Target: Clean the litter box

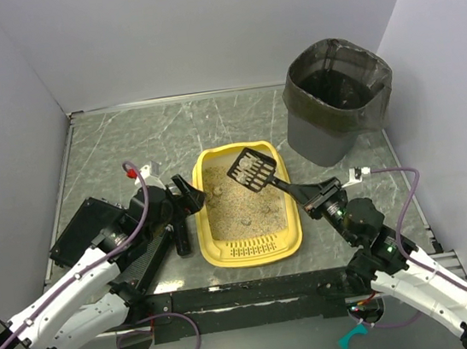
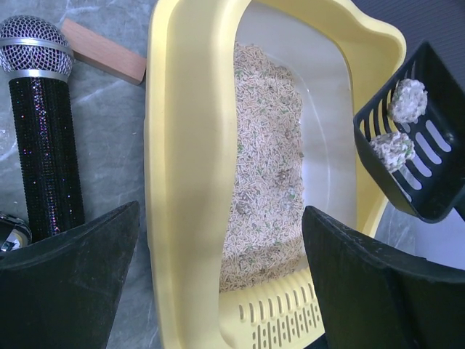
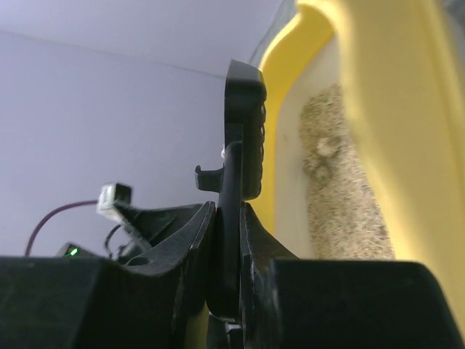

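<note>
While slotted blk scoop (image 1: 253, 172) cradles lumpy clumps (image 2: 408, 100), litter box (image 1: 253, 256) looks grainy.

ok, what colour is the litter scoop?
The litter scoop is black, with slots; best seen in the left wrist view.

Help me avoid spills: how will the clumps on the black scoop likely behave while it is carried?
The clumps look rounded and lie loose on the slotted scoop, so tilting would probably roll them off. They look crumbly, so jolts may shed grains through the slots.
</note>
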Action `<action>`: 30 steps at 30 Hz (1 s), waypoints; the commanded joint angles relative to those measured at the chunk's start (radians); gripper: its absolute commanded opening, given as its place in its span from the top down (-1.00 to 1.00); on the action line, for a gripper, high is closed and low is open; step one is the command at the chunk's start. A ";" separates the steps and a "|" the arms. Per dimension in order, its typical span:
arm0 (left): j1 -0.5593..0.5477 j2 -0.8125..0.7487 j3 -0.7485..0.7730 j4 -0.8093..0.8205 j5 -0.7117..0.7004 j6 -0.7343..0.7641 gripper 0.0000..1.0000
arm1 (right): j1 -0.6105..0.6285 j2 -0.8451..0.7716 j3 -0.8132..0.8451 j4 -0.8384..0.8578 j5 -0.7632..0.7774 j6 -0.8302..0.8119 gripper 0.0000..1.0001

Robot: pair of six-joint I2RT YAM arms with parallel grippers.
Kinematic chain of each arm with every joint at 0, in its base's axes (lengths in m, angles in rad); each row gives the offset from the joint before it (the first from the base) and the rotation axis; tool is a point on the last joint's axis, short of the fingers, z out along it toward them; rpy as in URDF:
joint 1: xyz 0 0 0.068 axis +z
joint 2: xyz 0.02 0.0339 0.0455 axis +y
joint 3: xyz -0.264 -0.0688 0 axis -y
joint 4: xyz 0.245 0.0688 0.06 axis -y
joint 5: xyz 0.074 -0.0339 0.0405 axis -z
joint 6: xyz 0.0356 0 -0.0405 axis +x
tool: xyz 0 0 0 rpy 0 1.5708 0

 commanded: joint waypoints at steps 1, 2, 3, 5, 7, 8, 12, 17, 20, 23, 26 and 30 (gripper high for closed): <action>0.003 0.005 0.024 0.019 -0.011 0.022 -0.94 | -0.005 0.032 0.060 -0.059 0.003 0.036 1.00; 0.003 0.002 0.026 0.015 -0.011 0.024 -0.94 | -0.005 0.030 0.067 -0.081 0.028 0.038 1.00; 0.004 -0.004 0.023 0.015 -0.021 0.024 -0.94 | -0.005 0.015 0.053 -0.034 -0.010 0.020 1.00; 0.004 -0.018 0.012 0.021 -0.033 0.021 -0.94 | -0.005 0.018 0.009 0.142 -0.076 -0.043 1.00; 0.003 -0.029 0.015 0.020 -0.031 0.016 -0.94 | -0.005 0.024 0.082 -0.042 -0.001 -0.027 1.00; 0.004 -0.033 0.013 0.021 -0.025 0.018 -0.94 | -0.005 0.024 0.091 -0.057 0.017 -0.023 1.00; 0.004 -0.042 0.006 0.029 -0.031 0.019 -0.94 | -0.005 0.053 0.059 0.052 -0.079 -0.043 1.00; 0.003 -0.044 0.004 0.020 -0.019 0.021 -0.94 | -0.003 0.049 0.075 0.053 -0.086 -0.071 1.00; 0.003 -0.046 0.004 0.026 -0.008 0.018 -0.94 | -0.005 0.030 0.075 -0.003 -0.035 -0.033 1.00; 0.003 -0.042 0.003 0.034 -0.002 0.024 -0.94 | -0.005 0.038 0.056 0.067 -0.097 -0.053 1.00; 0.003 -0.033 0.010 0.031 -0.005 0.024 -0.94 | -0.006 0.056 0.114 -0.061 -0.032 -0.028 1.00; 0.003 -0.027 0.006 0.040 -0.001 0.019 -0.94 | -0.005 0.039 0.053 0.080 -0.062 0.016 1.00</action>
